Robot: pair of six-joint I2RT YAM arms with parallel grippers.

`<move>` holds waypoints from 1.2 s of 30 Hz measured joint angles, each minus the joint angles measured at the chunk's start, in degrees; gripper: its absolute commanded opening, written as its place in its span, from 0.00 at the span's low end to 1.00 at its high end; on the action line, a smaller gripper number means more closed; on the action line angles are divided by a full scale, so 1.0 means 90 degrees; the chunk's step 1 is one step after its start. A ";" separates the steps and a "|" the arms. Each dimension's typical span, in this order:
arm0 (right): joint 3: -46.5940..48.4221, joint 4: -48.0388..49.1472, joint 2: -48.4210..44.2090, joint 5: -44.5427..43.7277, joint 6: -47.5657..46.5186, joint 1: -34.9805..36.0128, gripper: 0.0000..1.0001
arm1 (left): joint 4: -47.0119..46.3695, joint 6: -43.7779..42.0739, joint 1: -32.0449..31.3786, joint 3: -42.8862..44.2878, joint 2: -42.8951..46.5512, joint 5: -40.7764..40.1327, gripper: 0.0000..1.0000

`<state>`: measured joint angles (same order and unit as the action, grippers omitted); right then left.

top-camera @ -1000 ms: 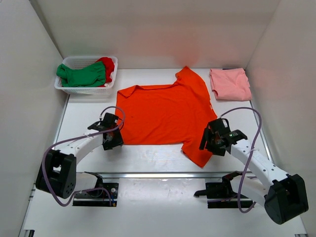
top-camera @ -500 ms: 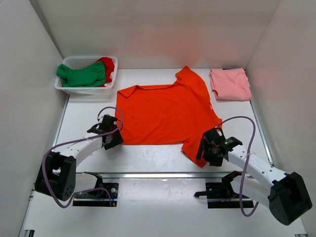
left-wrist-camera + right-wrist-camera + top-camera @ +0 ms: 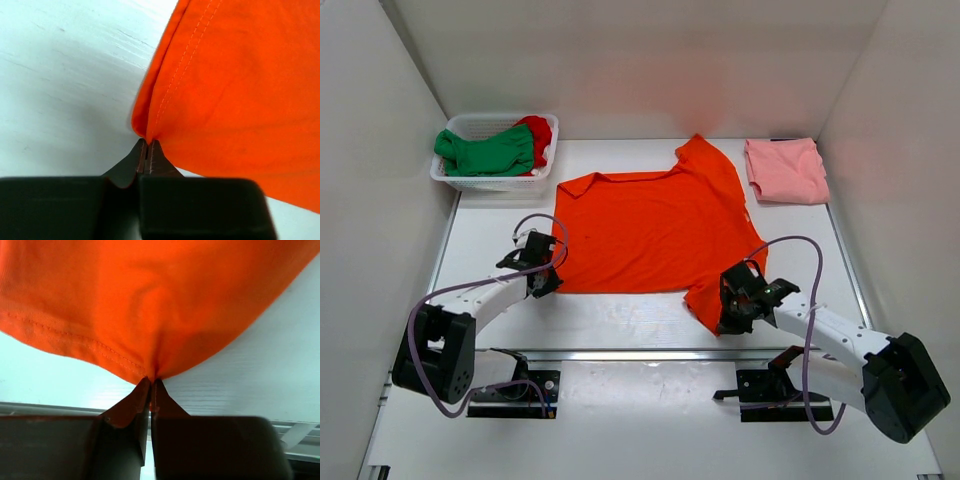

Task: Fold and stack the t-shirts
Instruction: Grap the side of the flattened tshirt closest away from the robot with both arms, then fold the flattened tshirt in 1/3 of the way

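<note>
A bright orange t-shirt [image 3: 655, 225] lies spread flat in the middle of the table. My left gripper [image 3: 552, 281] is shut on its near left hem corner [image 3: 145, 131], cloth pinched between the fingertips. My right gripper [image 3: 718, 322] is shut on the tip of the near right sleeve [image 3: 150, 365]. A pale salmon pink t-shirt [image 3: 785, 170] lies folded at the back right. A green t-shirt [image 3: 485, 153] and a red t-shirt [image 3: 538, 131] are bundled in the basket.
A white plastic basket [image 3: 492, 181] stands at the back left corner. White walls close in the table on three sides. A metal rail [image 3: 650, 353] runs along the near edge by the arm bases.
Both grippers went from open to shut on the orange t-shirt's edges. The right gripper moved toward me and left onto the sleeve tip; the left crept toward the hem corner.
</note>
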<state>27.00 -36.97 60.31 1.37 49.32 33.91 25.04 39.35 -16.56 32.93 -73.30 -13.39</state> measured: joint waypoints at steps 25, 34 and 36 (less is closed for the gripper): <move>0.4330 -0.2744 -0.0925 0.0168 -0.3106 -0.2749 0.00 | 0.2030 -0.0736 0.0549 0.2310 0.1445 0.0542 0.00; 0.4039 -0.2820 -0.1129 0.0410 -0.3495 -0.2630 0.00 | 0.2164 -0.0850 0.0554 0.1615 0.1579 0.0658 0.00; 0.3657 -0.2839 -0.1110 0.0486 -0.3478 -0.2339 0.00 | 0.2259 -0.0877 0.0549 0.1277 0.1688 0.0697 0.00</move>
<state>59.92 -62.52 50.33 5.74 18.02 12.86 45.36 31.46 -11.62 44.42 -58.11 -7.11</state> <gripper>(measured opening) 0.008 0.027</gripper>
